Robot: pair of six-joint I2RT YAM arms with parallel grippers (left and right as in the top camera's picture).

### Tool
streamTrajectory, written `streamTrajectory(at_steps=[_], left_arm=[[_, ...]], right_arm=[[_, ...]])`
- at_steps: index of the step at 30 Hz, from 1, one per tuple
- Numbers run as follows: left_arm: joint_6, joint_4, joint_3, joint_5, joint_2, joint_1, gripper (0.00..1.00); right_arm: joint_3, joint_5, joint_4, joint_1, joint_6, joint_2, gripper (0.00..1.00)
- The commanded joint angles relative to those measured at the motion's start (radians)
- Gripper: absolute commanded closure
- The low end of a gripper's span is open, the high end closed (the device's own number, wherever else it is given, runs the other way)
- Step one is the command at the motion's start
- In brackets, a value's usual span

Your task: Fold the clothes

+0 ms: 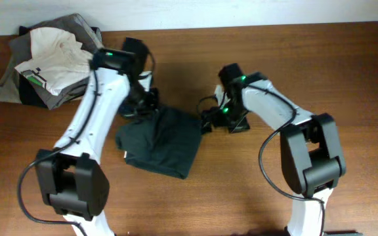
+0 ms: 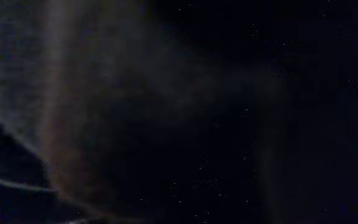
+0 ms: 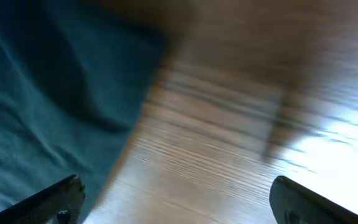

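Overhead, soft dark T-shirt [image 1: 163, 141] forms a rumpled rectangle on wooden table [image 1: 228, 190]

Brown wood-grain table [image 1: 346, 59] — pale strip [image 1: 241, 10] beyond.

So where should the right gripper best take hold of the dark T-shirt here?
Probably its right edge near the far corner, coming in low from the right. The dark T-shirt is rumpled and partly lifted off the table, that edge faces the open right gripper, and the left gripper grips the far left corner.
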State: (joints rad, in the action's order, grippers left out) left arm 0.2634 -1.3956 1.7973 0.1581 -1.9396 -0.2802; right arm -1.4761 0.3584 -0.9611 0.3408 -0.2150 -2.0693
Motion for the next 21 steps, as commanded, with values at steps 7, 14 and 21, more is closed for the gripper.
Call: streamTrajectory(at_steps=[7, 14, 21], left_arm=[[0.013, 0.007, 0.017, 0.022, -0.055, -0.201, 0.83], [0.013, -0.022, 0.016, 0.093, -0.081, -0.297, 0.67], [0.012, -0.018, 0.018, 0.087, -0.095, -0.365, 0.44]], right_arm=[[0.018, 0.034, 0.043, -0.002, -0.056, 0.002, 0.01], [0.018, 0.035, 0.058, -0.097, -0.056, 0.002, 0.01], [-0.006, 0.035, 0.032, -0.262, -0.047, 0.002, 0.01]])
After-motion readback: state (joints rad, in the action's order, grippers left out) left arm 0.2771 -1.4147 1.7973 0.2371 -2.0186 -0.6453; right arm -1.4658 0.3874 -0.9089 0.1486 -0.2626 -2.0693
